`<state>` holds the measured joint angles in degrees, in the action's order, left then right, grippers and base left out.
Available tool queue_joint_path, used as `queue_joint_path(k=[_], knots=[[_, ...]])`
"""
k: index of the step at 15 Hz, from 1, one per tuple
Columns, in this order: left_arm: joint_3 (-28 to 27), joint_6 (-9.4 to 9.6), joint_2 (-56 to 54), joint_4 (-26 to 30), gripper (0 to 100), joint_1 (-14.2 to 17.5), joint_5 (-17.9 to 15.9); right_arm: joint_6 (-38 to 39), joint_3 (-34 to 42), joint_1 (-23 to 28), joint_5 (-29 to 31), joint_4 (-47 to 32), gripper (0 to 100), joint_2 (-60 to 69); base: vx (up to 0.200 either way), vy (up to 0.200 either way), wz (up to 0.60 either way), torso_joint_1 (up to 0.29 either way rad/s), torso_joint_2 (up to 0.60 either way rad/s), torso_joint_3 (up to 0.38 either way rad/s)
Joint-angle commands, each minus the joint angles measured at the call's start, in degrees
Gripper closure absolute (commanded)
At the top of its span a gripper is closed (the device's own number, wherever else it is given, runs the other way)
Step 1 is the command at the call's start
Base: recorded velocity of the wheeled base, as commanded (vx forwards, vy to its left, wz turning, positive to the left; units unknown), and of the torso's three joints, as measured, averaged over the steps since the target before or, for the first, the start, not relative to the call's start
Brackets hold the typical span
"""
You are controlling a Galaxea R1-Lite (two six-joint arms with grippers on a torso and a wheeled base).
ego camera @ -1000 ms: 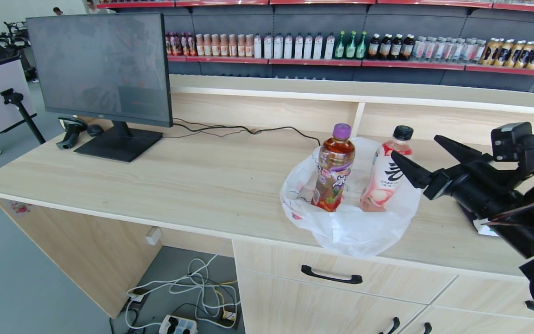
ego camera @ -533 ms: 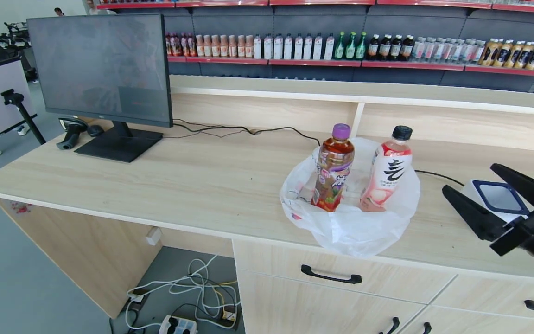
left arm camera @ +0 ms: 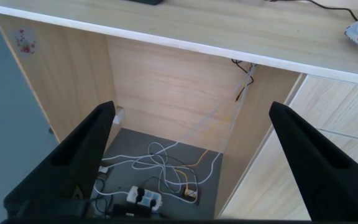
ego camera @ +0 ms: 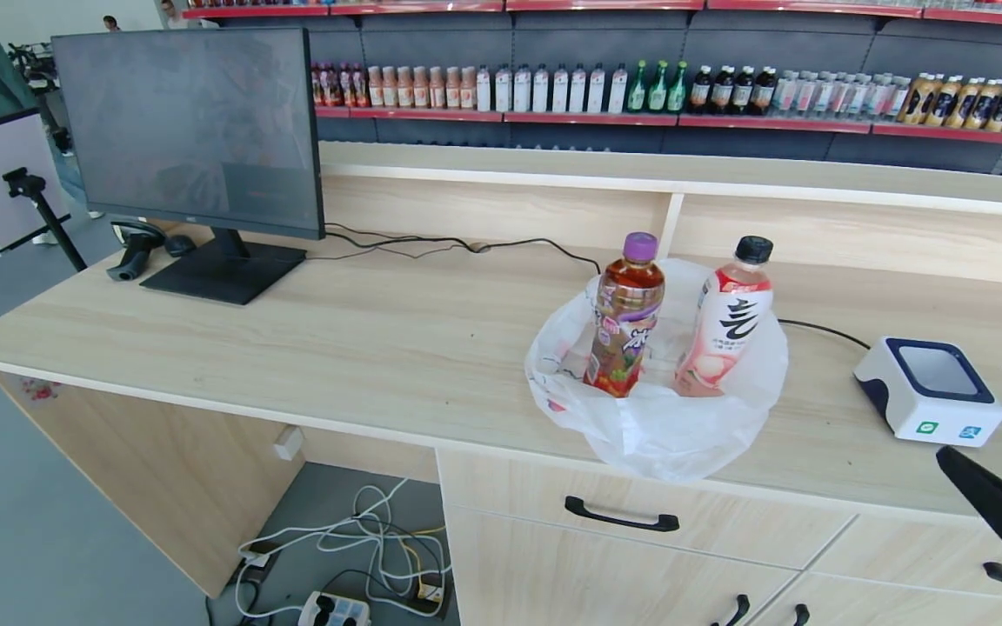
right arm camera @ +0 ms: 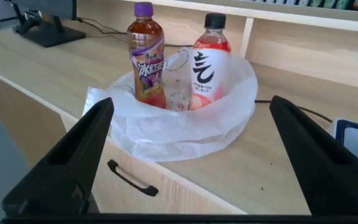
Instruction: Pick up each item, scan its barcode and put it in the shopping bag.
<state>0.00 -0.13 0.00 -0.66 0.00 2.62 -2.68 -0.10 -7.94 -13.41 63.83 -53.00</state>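
Amber purple-capped plastic bottle (ego camera: 627, 317) and pink black-capped plastic bottle (ego camera: 725, 326) stand upright, caps up, in the white plastic shopping bag (ego camera: 666, 435). Right gripper (right arm camera: 191, 104), spread wide and empty, has withdrawn rightward, uncovering the white box-shaped scanner (ego camera: 927, 391). Left gripper (left arm camera: 191, 107) likewise spread, empty.

You see a purple-capped amber bottle (ego camera: 625, 315), a black-capped pink-and-white bottle (ego camera: 725, 323), a translucent white shopping bag (ego camera: 659, 433), and a white, navy-topped scanner (ego camera: 928, 393).

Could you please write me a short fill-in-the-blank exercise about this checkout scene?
The brown bottle has a ____ cap.
The pink bottle has a ____ cap.
The shopping bag holds ____ bottles.
The right gripper has its jaws ____.
Missing words: purple; black; two; open.
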Motion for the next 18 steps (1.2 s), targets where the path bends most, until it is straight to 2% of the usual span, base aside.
queue_joint_path(k=[1, 5, 6, 7, 9, 10, 11, 13, 16, 18], knots=[[0.0, -0.04, 0.0, 0.0, 0, 0.0, 0.0, 0.1, -2.6, 0.2, 0.1, -21.6, 0, 22.1, 0.000, 0.000, 0.00, 0.000, 0.00, 0.000], [0.0, -0.04, 0.0, 0.0, 0, 0.0, 0.0, 0.1, -10.4, 0.2, 0.1, -59.9, 0, 45.6, 0.000, 0.000, 0.00, 0.000, 0.00, 0.000], [0.0, 0.05, 0.0, 0.0, 0, 0.0, 0.0, -0.5, -11.9, 0.3, 0.1, -66.6, 0, 47.8, 0.000, 0.000, 0.00, 0.000, 0.00, 0.000], [0.0, 0.05, 0.0, 0.0, 0, 0.0, 0.0, -0.5, -11.9, 0.3, 0.1, -66.6, 0, 47.7, 0.000, 0.000, 0.00, 0.000, 0.00, 0.000], [0.0, 0.13, 0.0, 0.0, 0, 0.0, 0.0, -0.6, -10.4, 0.9, 5.8, -66.3, 0, 47.6, 0.000, 0.000, 0.00, 0.000, 0.00, 0.000], [0.0, 0.13, 0.0, 0.0, 0, 0.0, -0.1, -0.7, -9.8, 0.9, 6.6, -66.1, 0, 47.6, 0.000, 0.000, 0.00, 0.000, 0.00, 0.000], [0.0, 0.13, 0.0, 0.0, 0, 0.0, 0.0, -0.8, -6.8, 1.0, 7.1, -65.6, 0, 47.6, 0.000, 0.000, 0.00, 0.000, 0.00, 0.000], [0.0, 0.13, 0.0, 0.0, 0, 0.0, 0.0, -1.6, 0.1, 0.9, 7.3, -59.0, 0, 47.6, 0.000, 0.000, 0.00, 0.000, 0.00, 0.000], [0.0, 0.13, 0.0, 0.1, 0, 0.0, 0.0, -0.9, 0.1, 1.0, 9.3, -64.0, 0, 47.6, 0.000, 0.000, 0.00, 0.000, 0.00, 0.000], [0.0, 0.31, 0.0, 0.2, 0, 0.0, -0.1, 0.1, 0.1, 1.3, 9.7, -64.0, 0, 46.9, 0.000, -0.100, 0.00, -0.001, 0.00, 0.001]])
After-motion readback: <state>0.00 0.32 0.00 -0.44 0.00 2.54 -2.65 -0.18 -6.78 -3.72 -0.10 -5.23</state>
